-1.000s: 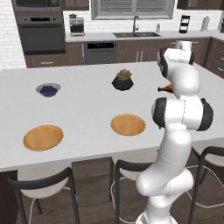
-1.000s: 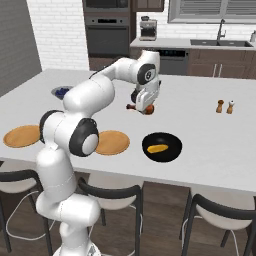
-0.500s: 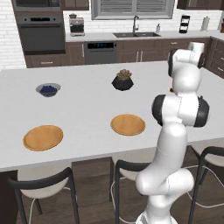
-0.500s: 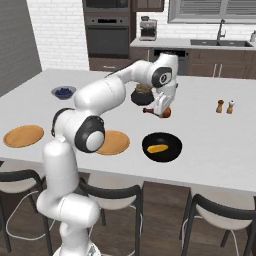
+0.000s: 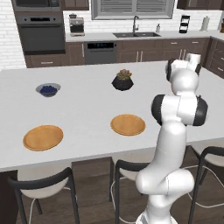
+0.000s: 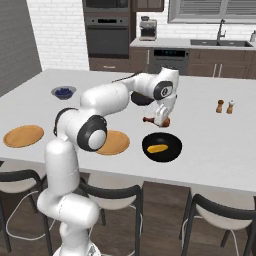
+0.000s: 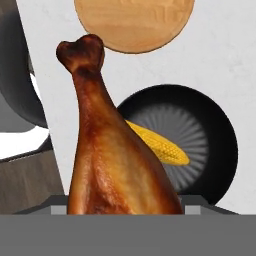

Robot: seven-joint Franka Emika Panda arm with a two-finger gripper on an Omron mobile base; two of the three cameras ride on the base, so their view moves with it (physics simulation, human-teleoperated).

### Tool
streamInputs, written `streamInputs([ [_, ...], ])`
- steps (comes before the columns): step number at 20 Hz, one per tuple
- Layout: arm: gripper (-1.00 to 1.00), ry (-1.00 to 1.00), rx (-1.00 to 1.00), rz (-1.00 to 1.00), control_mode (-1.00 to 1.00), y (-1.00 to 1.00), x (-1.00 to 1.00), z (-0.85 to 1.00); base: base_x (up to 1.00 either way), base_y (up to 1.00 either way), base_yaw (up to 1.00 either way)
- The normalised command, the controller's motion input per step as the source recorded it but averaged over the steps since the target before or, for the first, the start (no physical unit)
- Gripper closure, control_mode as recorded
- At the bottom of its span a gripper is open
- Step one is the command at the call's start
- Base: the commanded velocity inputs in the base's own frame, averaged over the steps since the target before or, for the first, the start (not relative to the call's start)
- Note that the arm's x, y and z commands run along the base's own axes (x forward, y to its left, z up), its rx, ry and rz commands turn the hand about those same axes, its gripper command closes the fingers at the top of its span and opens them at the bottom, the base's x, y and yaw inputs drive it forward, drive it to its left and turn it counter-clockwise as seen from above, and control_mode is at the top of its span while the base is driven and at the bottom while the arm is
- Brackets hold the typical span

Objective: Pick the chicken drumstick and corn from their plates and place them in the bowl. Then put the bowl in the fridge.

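The gripper (image 6: 161, 119) is clamping the chicken drumstick (image 7: 112, 160) by its meaty end and carrying it in the air above the counter (image 6: 210, 145), just above a dark round dish (image 6: 171, 145). The corn (image 6: 159, 148) is lying in that dark dish, the task's bowl. Both wooden plates (image 5: 127, 124) are sitting bare, 1 (image 5: 43, 137) far toward the counter's other end. The small pale bowl (image 5: 48, 90) is standing well apart near the far edge. Judging by this, 1 pick is done; dropping the drumstick in, and taking a bowl to the fridge, are remaining.
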Motion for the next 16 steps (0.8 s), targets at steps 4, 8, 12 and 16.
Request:
streamInputs([
  [4,1.00,-0.09,-0.03,0.03,-1.00,0.07,-0.06,-0.58,0.00,0.00,0.00],
  [8,1.00,-0.02,-0.02,0.03,-1.00,-0.03,0.03,-0.46,0.00,0.00,0.00],
  [12,1.00,0.00,0.00,0.05,-1.00,-0.09,0.10,-0.27,0.00,0.00,0.00],
  [16,1.00,0.00,0.00,0.09,-1.00,-0.17,0.03,-0.26,0.00,0.00,0.00],
])
